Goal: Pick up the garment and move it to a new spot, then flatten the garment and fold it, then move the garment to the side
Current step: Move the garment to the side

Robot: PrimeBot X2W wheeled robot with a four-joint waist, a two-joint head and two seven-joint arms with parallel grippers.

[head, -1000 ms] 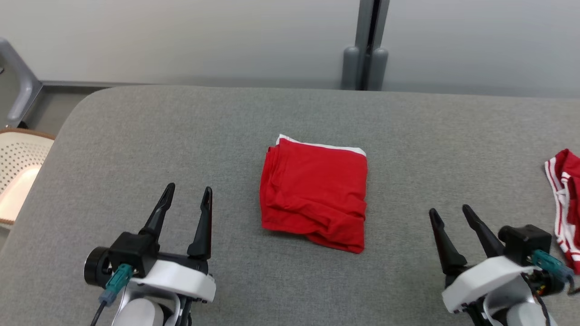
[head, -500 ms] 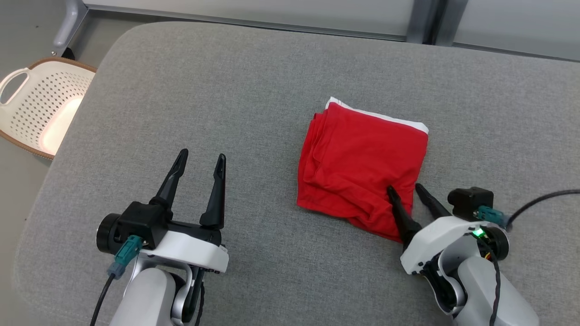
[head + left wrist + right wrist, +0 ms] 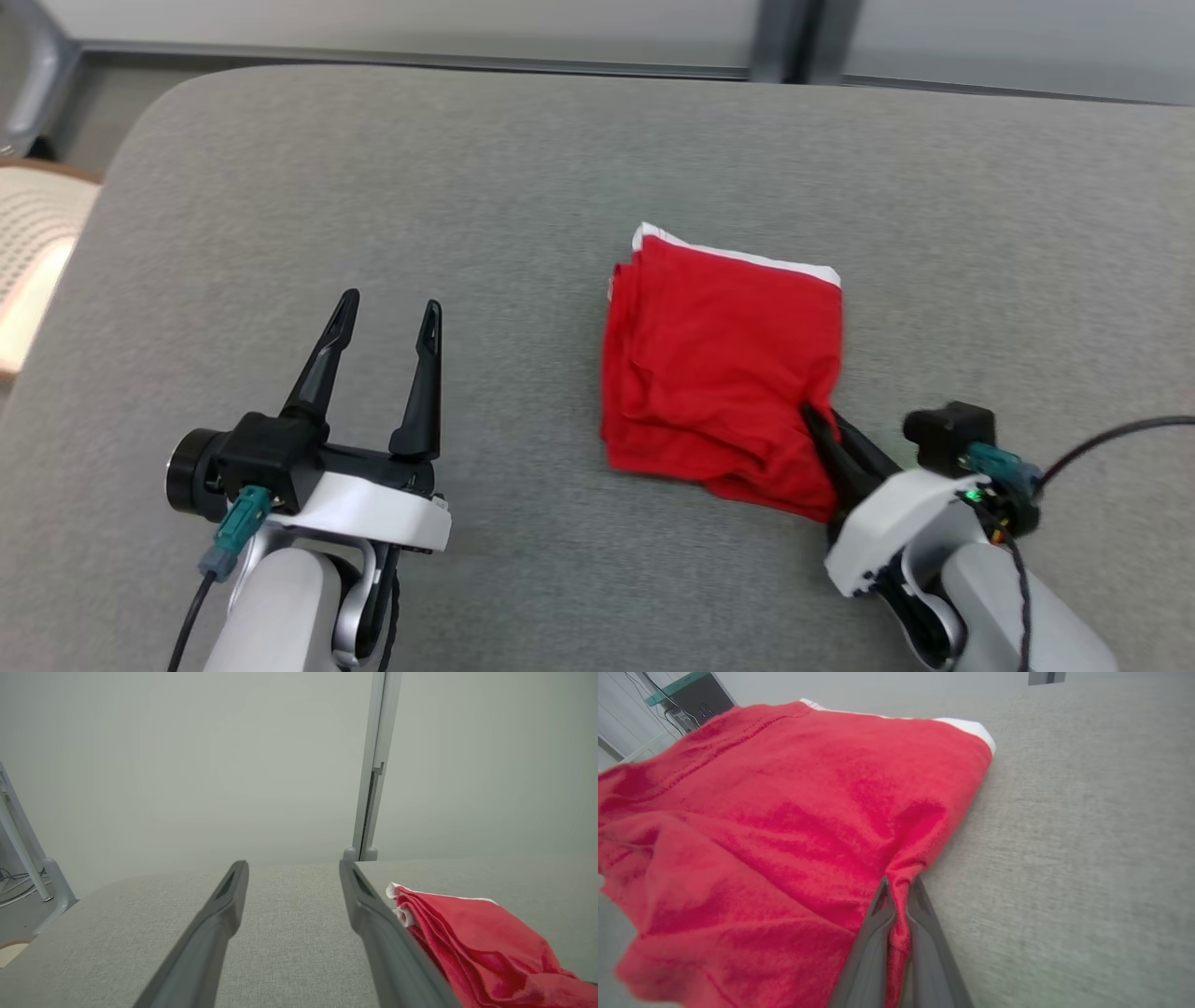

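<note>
The garment (image 3: 719,364) is a folded red cloth with a white band along its far edge, lying on the grey padded table (image 3: 523,177). My right gripper (image 3: 820,417) is shut on the garment's near right corner; the right wrist view shows red fabric (image 3: 784,826) pinched between the two dark fingers (image 3: 924,933). To the garment's left, my left gripper (image 3: 387,313) hovers open above the table with nothing between its fingers. The left wrist view has the garment (image 3: 472,938) just right of that gripper (image 3: 292,868).
A pale perforated basket (image 3: 33,261) sits on the floor past the table's left edge. A grey post (image 3: 784,37) and a wall stand behind the far edge. A black cable (image 3: 1111,439) trails from my right wrist.
My right gripper reached in to the garment's near right corner and closed on it. The left gripper has stayed open. The head camera has shifted, so the whole scene sits differently.
</note>
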